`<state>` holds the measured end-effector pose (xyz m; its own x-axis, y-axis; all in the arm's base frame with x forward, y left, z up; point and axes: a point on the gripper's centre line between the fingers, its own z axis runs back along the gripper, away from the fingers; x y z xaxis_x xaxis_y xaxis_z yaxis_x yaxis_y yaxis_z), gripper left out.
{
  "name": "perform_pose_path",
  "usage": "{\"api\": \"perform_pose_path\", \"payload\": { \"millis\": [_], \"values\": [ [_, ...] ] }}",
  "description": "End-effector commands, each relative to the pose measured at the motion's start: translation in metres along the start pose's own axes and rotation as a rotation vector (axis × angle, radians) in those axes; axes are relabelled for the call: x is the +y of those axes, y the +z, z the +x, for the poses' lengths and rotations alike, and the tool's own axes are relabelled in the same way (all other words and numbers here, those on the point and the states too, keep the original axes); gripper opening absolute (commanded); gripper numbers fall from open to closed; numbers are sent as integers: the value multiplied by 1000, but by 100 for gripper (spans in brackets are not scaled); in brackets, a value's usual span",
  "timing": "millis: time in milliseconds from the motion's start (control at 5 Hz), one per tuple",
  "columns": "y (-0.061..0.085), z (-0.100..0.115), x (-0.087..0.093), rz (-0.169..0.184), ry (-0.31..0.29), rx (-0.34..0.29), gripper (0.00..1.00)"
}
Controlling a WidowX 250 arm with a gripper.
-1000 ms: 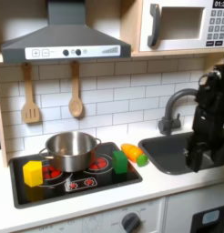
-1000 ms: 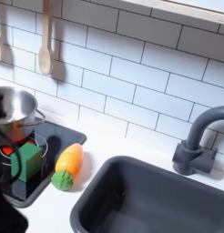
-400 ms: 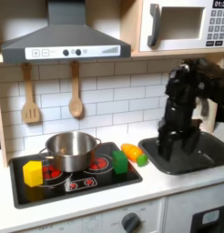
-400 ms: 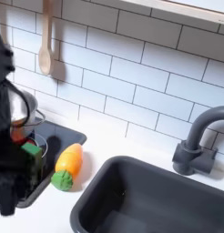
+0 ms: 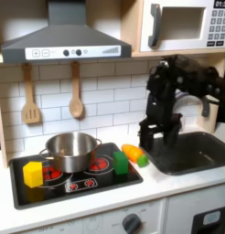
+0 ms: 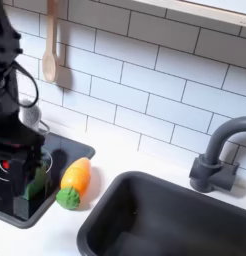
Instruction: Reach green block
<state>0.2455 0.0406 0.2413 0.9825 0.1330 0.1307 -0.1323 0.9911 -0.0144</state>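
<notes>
Green block [image 5: 120, 163]: stands upright on the right part of the black cooktop [image 5: 73, 179] in the first exterior view, long axis vertical, slightly taller than wide; in the second exterior view only a green sliver [image 6: 38, 187] shows past the arm.
Yellow block [image 5: 33, 174]: at the first exterior view's left end of the cooktop, well apart from the green one.
Steel pot [image 5: 70, 149]: between the two blocks and behind them, on the rear burner.
Orange toy [image 5: 134, 154]: lies on the white worktop [image 5: 169, 186] just beside the green block, on the first exterior view's right; in the second exterior view its green end points toward the camera [image 6: 74, 182].
Pincer [image 5: 153, 140]: hangs above the sink's left edge in the first exterior view, near the orange toy, fingers pointing down; it touches and holds nothing that can be made out. It is parted wide.
Sink [image 5: 193, 153]: dark basin right of the arm, with a grey tap [image 6: 216, 158].
</notes>
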Motion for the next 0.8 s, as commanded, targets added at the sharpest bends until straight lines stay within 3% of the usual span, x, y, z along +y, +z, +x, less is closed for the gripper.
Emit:
{"api": "perform_pose_path", "payload": {
  "millis": [0,600],
  "values": [
    [-9,37,16,12,15,-21,100],
    [-36,73,21,7,35,-5,100]
  ]
}}
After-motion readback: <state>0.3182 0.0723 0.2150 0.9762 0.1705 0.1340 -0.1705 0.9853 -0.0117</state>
